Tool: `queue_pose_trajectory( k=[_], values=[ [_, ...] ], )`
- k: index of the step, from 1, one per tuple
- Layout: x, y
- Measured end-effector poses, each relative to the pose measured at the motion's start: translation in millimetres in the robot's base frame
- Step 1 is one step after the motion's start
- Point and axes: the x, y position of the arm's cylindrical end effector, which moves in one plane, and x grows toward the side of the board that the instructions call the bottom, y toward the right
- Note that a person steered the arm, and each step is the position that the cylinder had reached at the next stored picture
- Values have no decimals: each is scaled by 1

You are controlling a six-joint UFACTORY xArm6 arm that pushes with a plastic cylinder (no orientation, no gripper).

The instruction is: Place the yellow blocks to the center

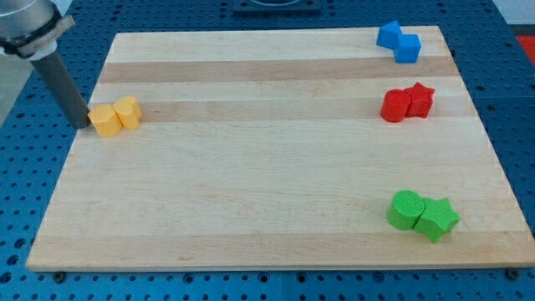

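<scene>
Two yellow blocks touch each other near the board's left edge: a yellow hexagon-like block (104,120) on the left and a second yellow block (128,111) to its upper right. My tip (85,125) is at the board's left edge, just left of the left yellow block and touching or almost touching it. The rod (63,84) slants up to the view's top left.
Two blue blocks (399,41) sit at the top right. A red block and a red star (408,103) sit at the right. A green cylinder (406,209) and a green star (437,220) sit at the bottom right. The wooden board (267,167) lies on a blue perforated table.
</scene>
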Motion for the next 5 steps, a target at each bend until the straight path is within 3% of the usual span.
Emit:
queue_pose_trajectory(
  k=[1, 2, 5],
  values=[
    [2, 11],
    [-25, 30],
    [-33, 153]
  ],
)
